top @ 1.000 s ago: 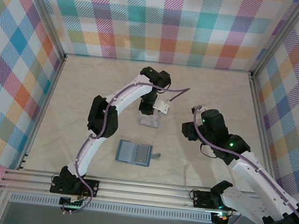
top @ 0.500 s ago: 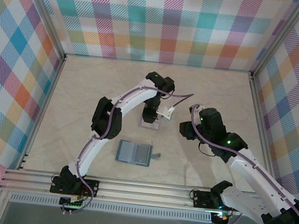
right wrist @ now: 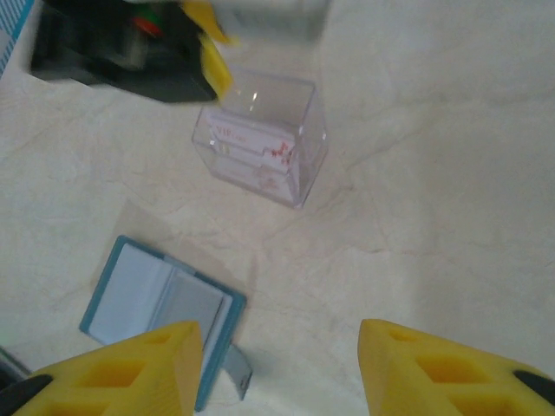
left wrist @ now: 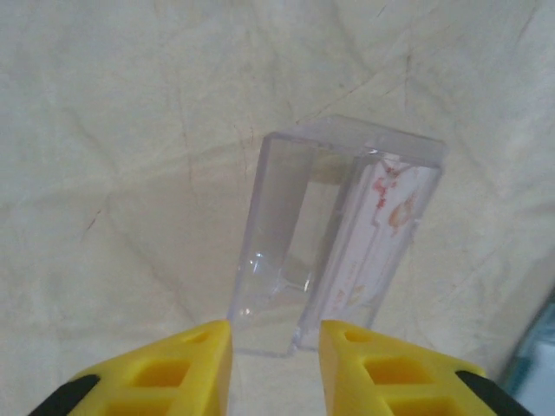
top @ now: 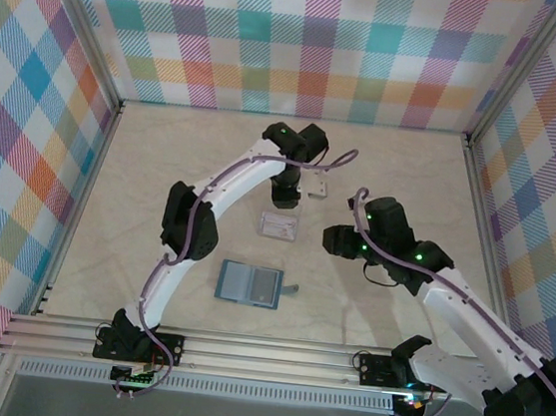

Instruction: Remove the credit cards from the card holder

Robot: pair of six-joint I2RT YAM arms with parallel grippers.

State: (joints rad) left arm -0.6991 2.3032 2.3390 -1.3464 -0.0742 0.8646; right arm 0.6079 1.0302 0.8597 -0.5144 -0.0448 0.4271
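The card holder point(top: 249, 284) lies open and flat on the table, teal-edged with a slate-blue inside point(right wrist: 160, 303), its clasp tab point(right wrist: 236, 371) sticking out. Whitish credit cards with red print point(right wrist: 260, 160) stand inside a clear plastic box point(top: 279, 226) beyond it. My left gripper point(top: 285, 201) hovers just behind that box, and its yellow fingers point(left wrist: 195, 351) are open with nothing between them. My right gripper point(right wrist: 277, 338) is open above bare table to the right of the holder point(top: 329, 241). Whether any cards sit in the holder's pockets cannot be made out.
The clear box point(left wrist: 338, 234) stands free on the beige table point(top: 160, 185). Checked walls and metal rails point(top: 242, 350) close the workspace in. The two arms' wrists are close together near the box.
My left gripper has pulled back from the clear box toward the far wall, leaving the box uncovered. My right gripper has edged a little to the left.
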